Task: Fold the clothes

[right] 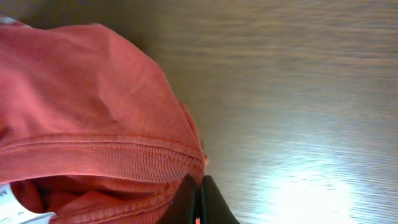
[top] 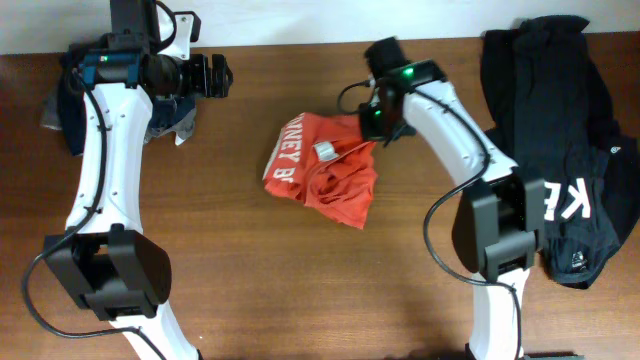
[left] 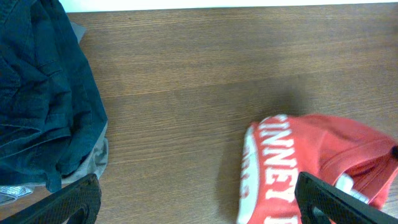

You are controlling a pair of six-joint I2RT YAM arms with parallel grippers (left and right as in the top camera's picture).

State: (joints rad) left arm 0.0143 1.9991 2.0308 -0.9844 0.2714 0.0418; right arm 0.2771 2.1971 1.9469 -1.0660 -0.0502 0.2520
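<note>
The red-orange T-shirt (top: pixel 325 170) lies crumpled in the middle of the table, white lettering facing left and a white neck label on top. It shows at the lower right in the left wrist view (left: pixel 305 168) and fills the left of the right wrist view (right: pixel 81 124). My right gripper (top: pixel 375 135) is at the shirt's upper right edge, its fingers (right: pixel 199 202) shut on the ribbed collar. My left gripper (top: pixel 222 76) is open and empty at the far left, above bare table wood, its fingertips (left: pixel 199 202) wide apart.
A dark navy folded pile (top: pixel 75 95) lies at the far left under the left arm, also in the left wrist view (left: pixel 43 93). A black garment with white letters (top: pixel 565 150) covers the right side of the table.
</note>
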